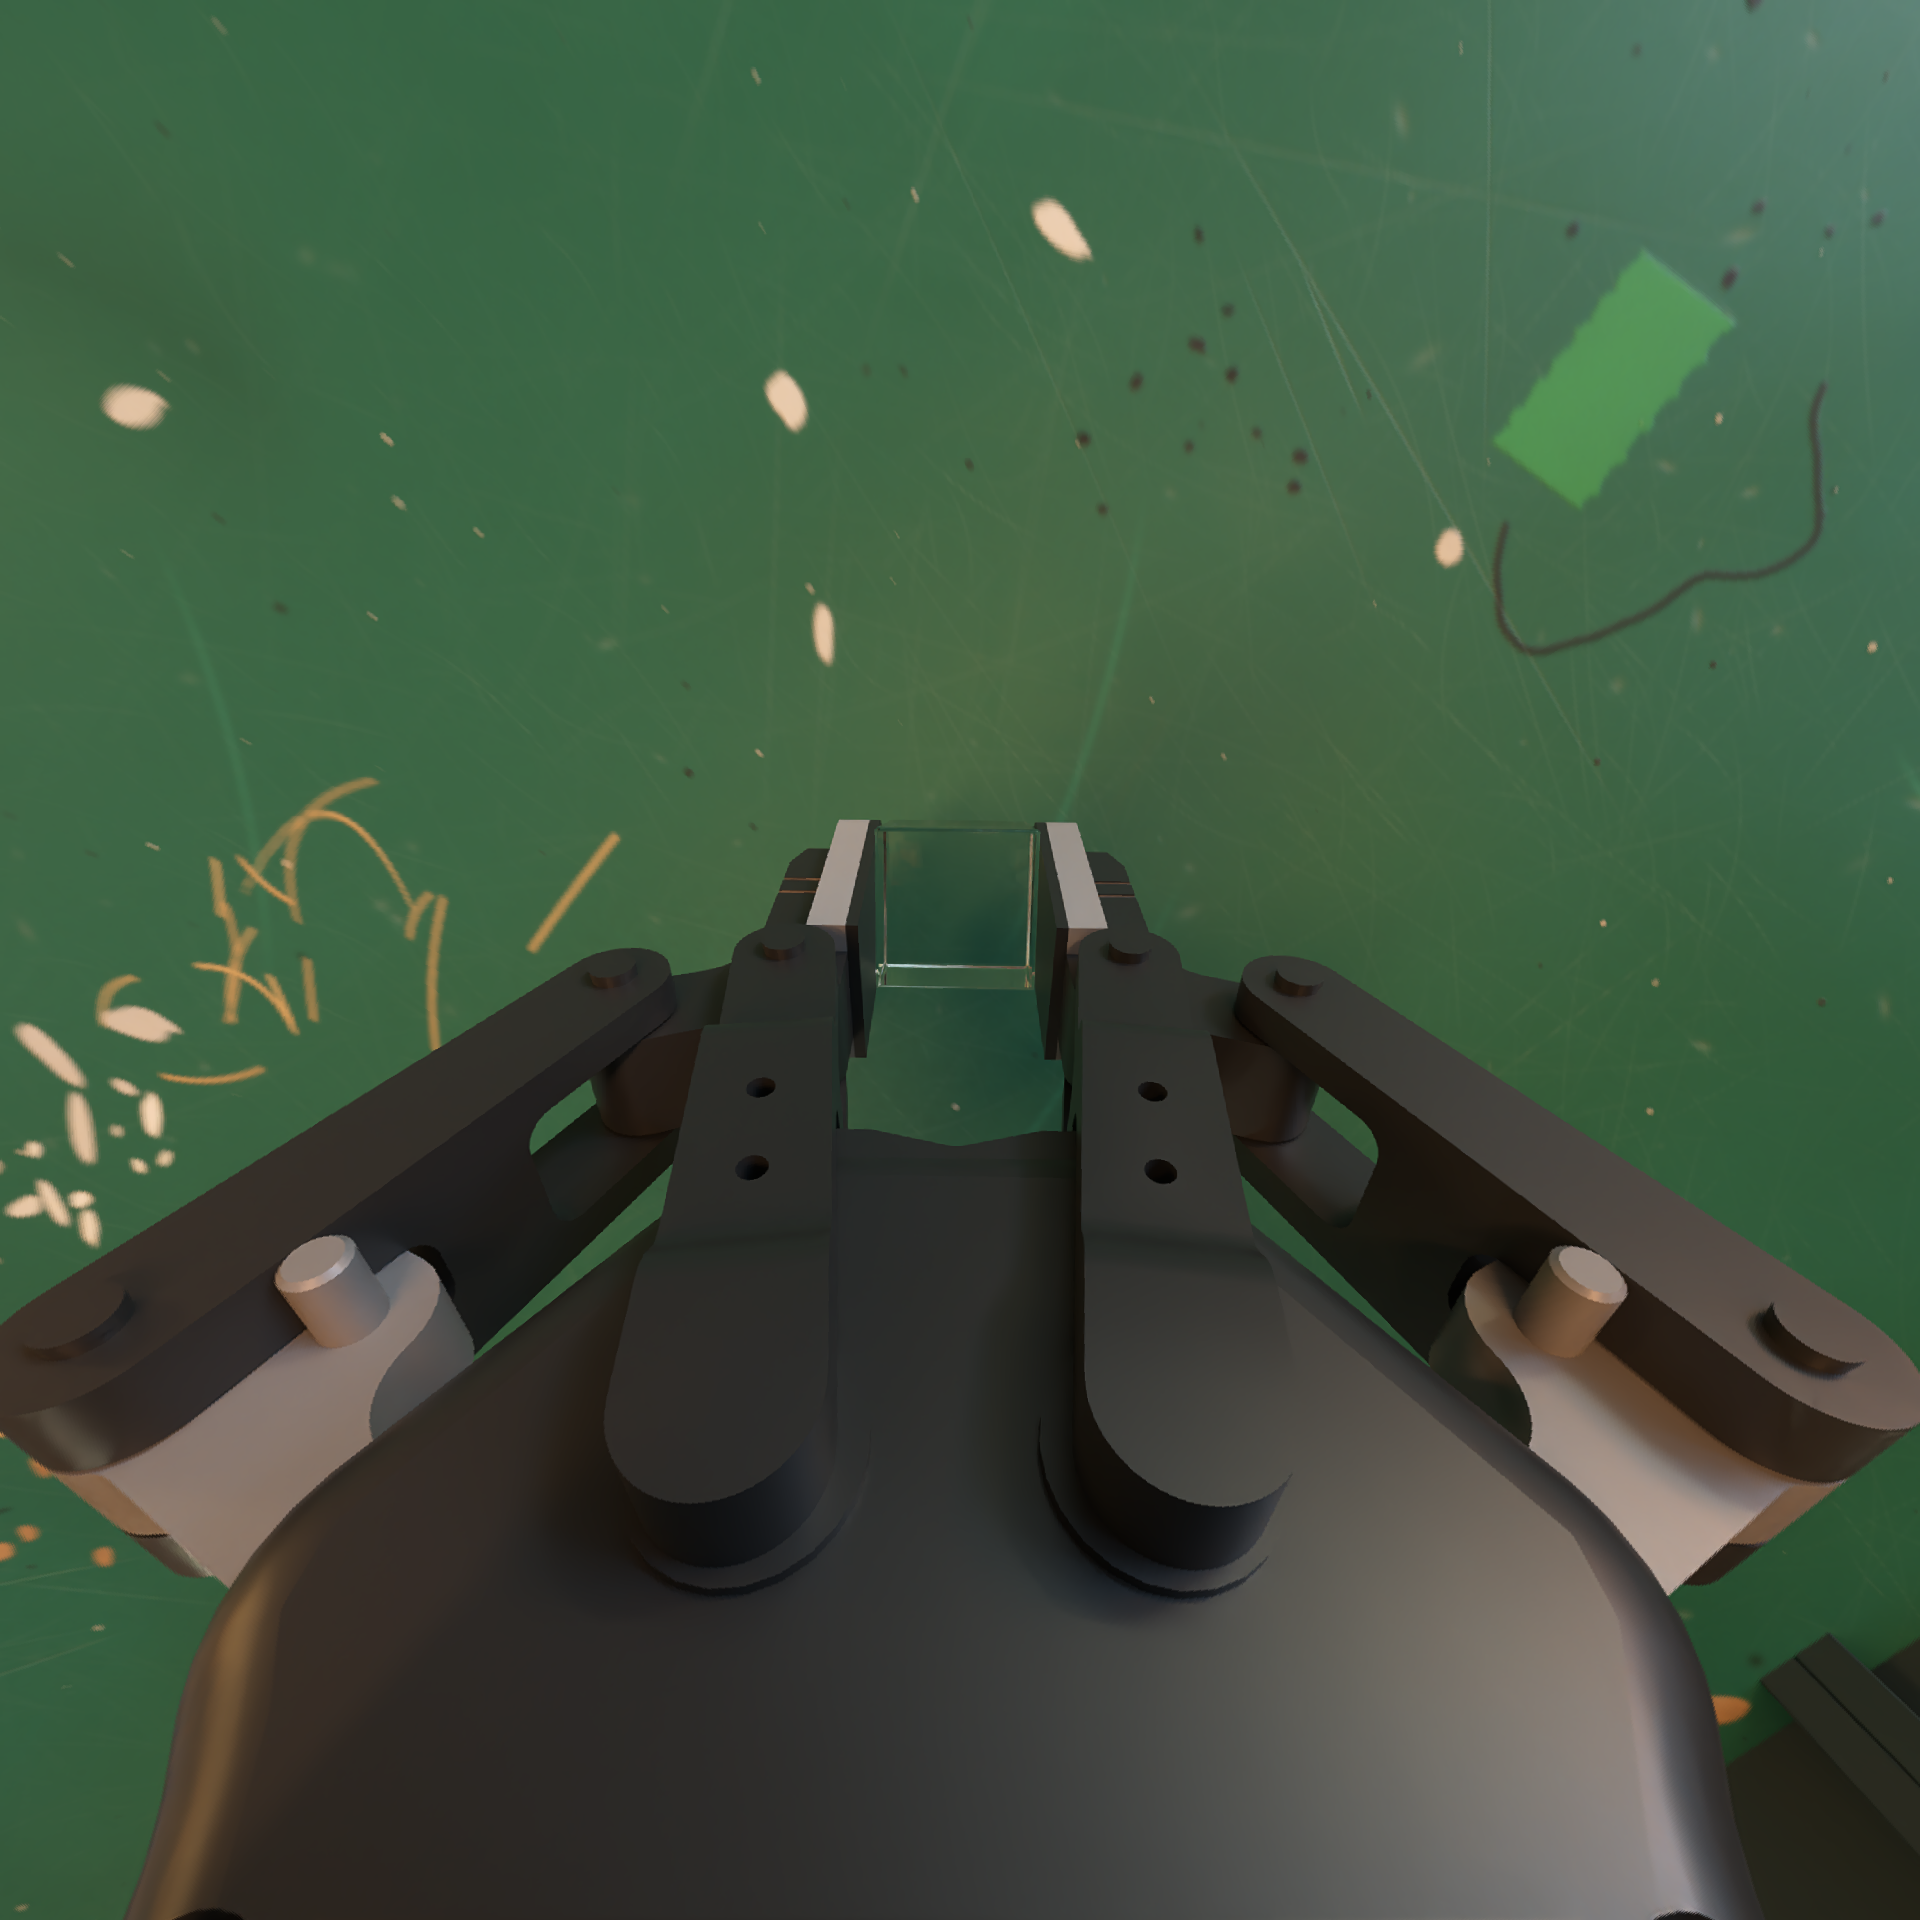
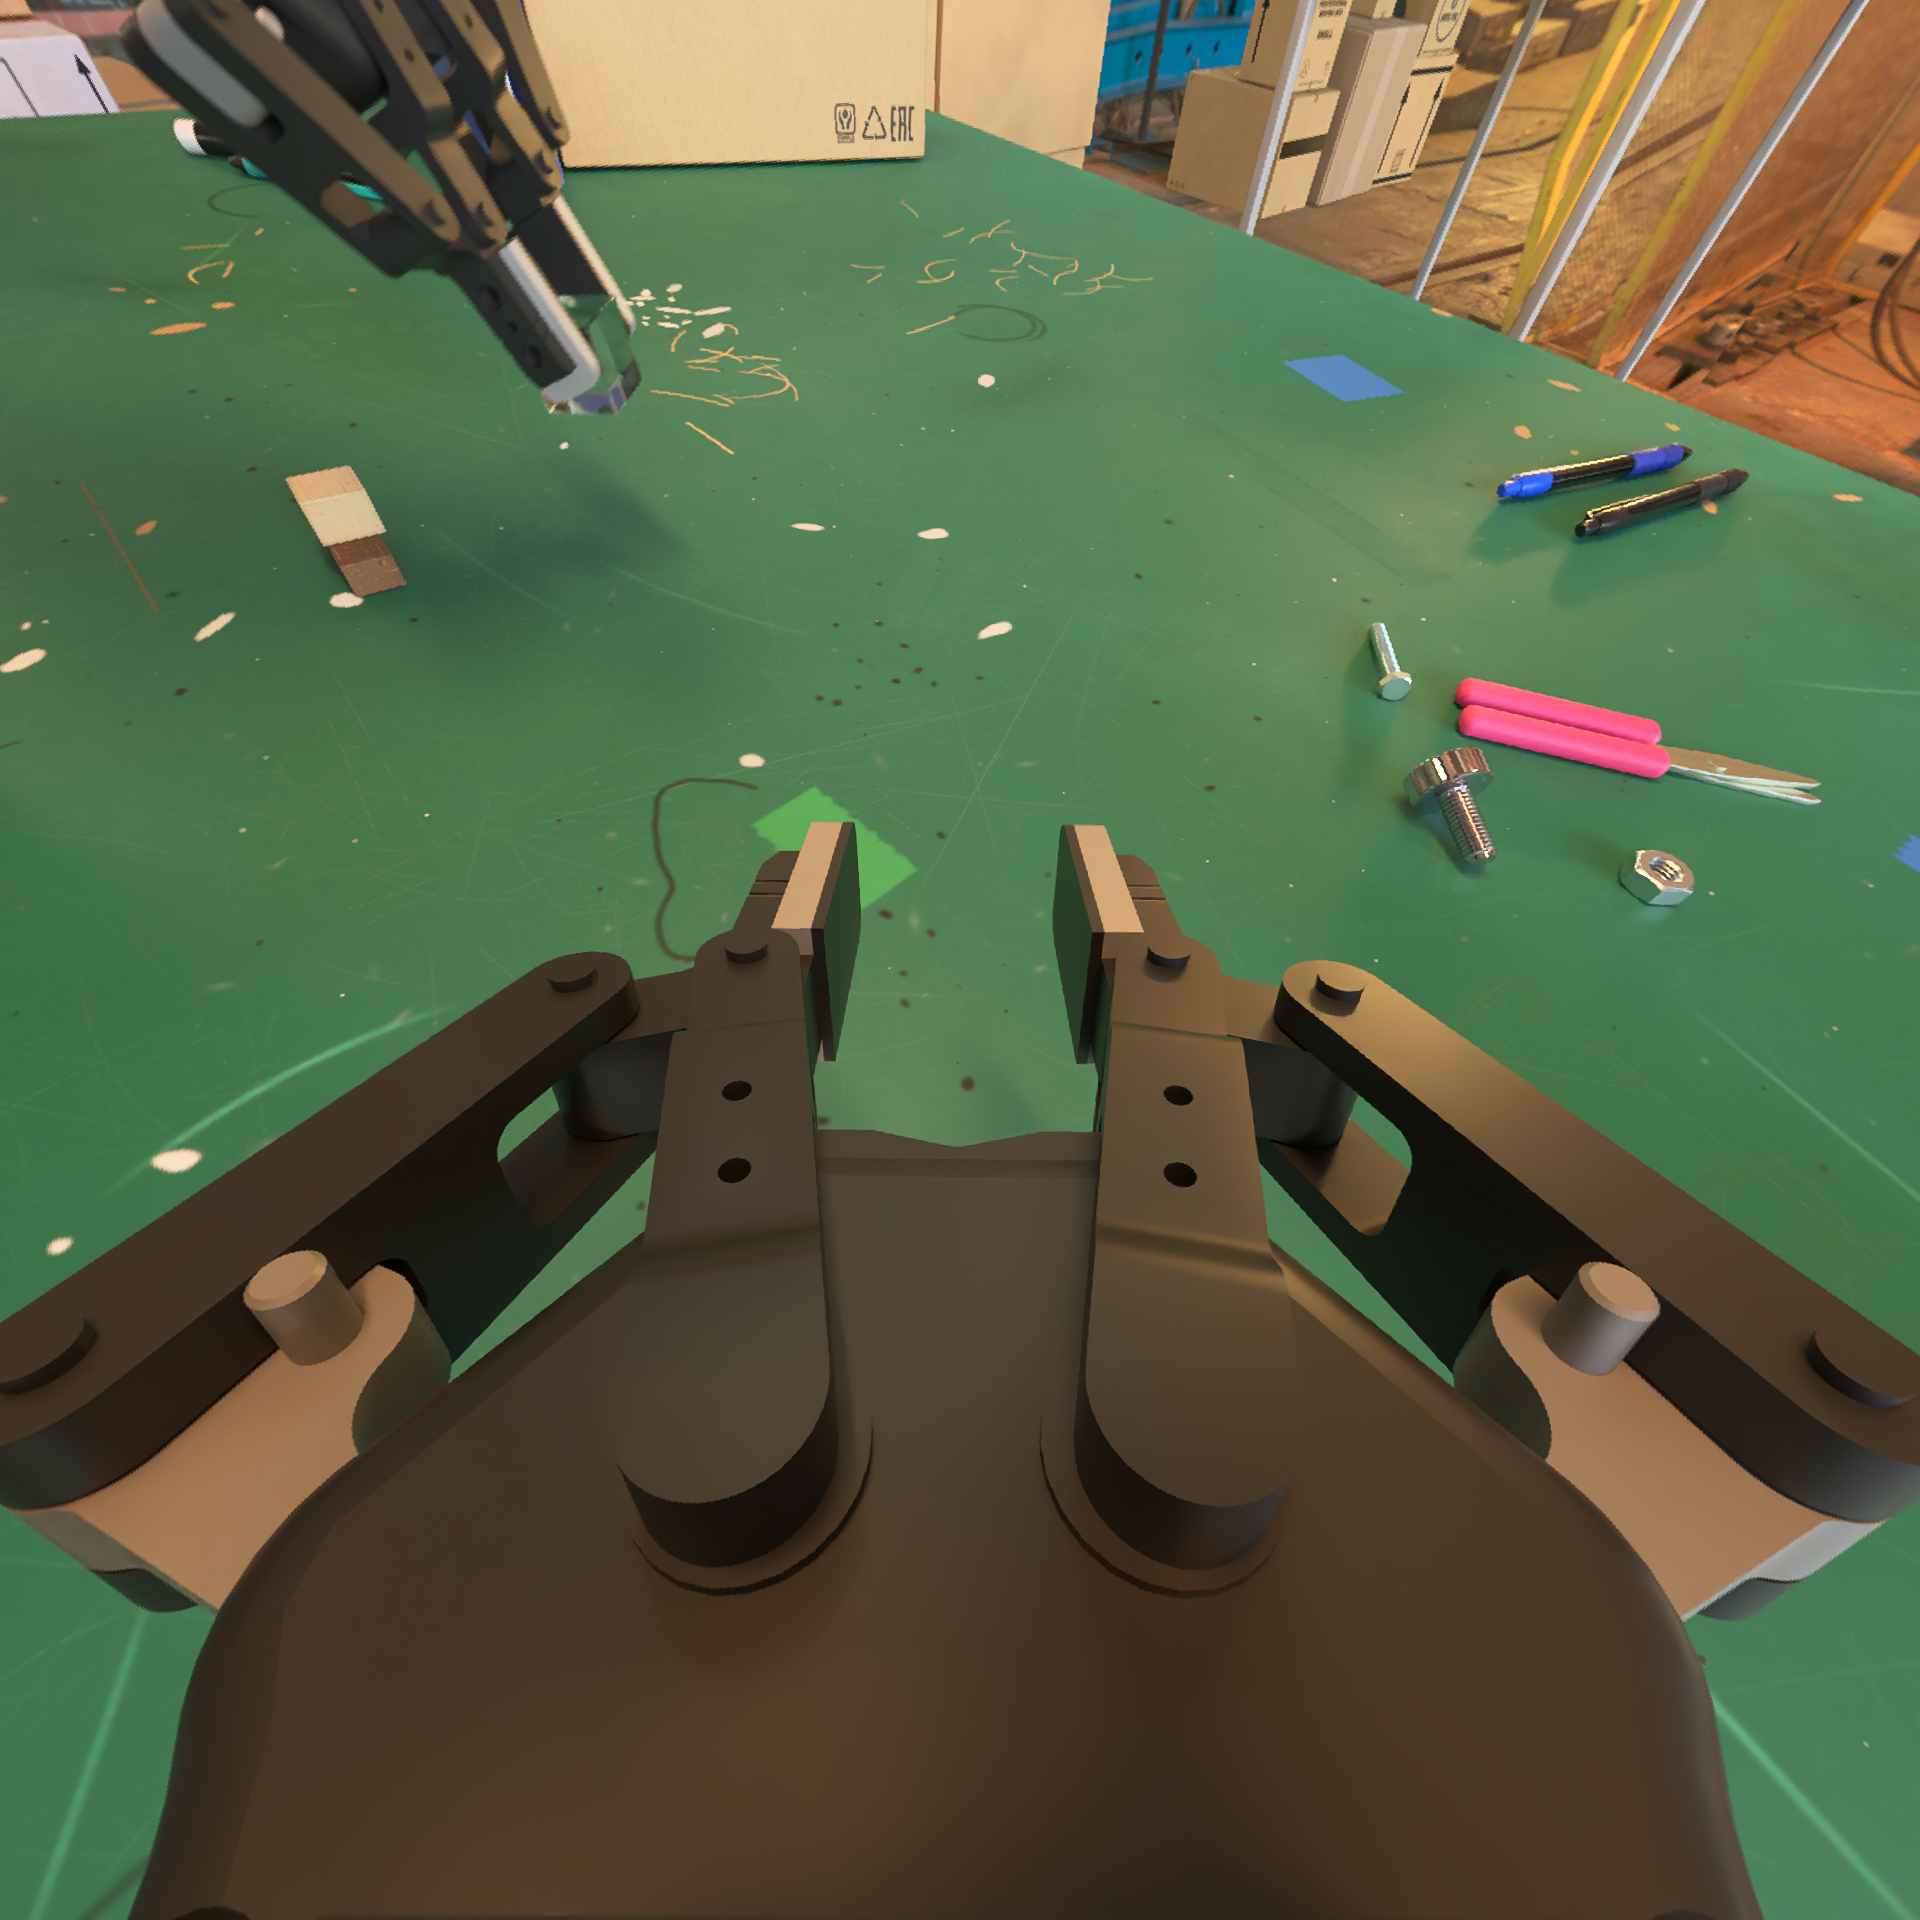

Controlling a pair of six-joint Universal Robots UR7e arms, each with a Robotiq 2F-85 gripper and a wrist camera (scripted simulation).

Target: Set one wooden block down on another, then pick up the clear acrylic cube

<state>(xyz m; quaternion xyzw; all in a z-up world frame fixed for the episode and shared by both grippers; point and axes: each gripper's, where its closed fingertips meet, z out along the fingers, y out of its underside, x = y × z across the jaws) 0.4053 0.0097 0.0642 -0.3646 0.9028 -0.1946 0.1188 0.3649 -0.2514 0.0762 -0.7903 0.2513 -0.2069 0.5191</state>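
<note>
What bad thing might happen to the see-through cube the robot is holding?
The clear cube is pinched only between the left gripper fingertips, and it looks slick, so it might slip and drop onto the green table. If it fell or swung toward the stacked wooden blocks, it might topple them.

Green table (image 2: pixel 1143 540): block stack (image 2: pixel 346 530), two pens (image 2: pixel 1621 483), bolts (image 2: pixel 1455 805), nut (image 2: pixel 1657 876), pink scissors (image 2: pixel 1600 732), box (image 2: pixel 727 78).

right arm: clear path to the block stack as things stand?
Probably yes. The right gripper is open and empty, with bare mat between it and the block stack. The left gripper, holding the cube, hangs beyond the stack.
</note>
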